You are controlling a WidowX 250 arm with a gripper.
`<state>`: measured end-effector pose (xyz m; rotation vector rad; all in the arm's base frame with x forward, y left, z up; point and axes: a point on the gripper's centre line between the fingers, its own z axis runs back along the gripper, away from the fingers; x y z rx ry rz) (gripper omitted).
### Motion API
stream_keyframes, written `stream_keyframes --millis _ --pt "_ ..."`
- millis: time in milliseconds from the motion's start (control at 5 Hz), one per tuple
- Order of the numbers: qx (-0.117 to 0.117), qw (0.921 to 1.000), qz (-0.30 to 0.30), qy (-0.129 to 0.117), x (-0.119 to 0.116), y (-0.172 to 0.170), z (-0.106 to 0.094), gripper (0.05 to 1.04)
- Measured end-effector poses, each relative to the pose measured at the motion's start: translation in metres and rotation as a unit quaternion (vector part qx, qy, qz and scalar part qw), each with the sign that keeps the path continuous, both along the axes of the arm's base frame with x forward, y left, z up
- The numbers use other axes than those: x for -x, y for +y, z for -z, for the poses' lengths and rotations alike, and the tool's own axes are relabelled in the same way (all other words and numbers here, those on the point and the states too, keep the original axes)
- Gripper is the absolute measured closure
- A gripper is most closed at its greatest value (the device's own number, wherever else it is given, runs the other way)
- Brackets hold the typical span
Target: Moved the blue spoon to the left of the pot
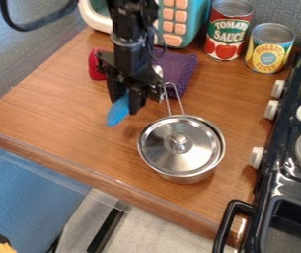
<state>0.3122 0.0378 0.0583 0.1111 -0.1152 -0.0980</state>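
Placement step, apparently: gripper (126, 104) pinches blue spoon (118, 113), protruding just below its fingertips, with pot (195, 157) to its lower right; next, align left of pot, lower, release.

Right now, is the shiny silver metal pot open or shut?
Shut: a round silver metal lid with a small knob sits on top of the pot.

Near the bench's (67, 94) far right corner, the red can (228, 29) reads "TOMATO SAUCE"; the yellow can (269, 49) beside it reads "PINEAPPLE", the word below unclear.
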Motion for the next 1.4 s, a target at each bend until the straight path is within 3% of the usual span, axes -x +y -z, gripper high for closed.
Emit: stream_keyframes --millis 400,800,1000,1200,1400 --pt "-0.002 0.9996 -0.003 0.028 0.029 -0.008 0.023 0.668" --pt "0.013 0.9994 -0.007 0.031 0.033 -0.009 0.028 0.609" --pt "0.018 0.9992 -0.016 0.031 0.034 -0.004 0.028 0.303" --pt "0.005 0.9997 -0.019 0.017 0.033 -0.002 0.002 0.083" --pt "-0.016 0.9998 -0.012 -0.009 0.034 -0.011 -0.035 0.078"
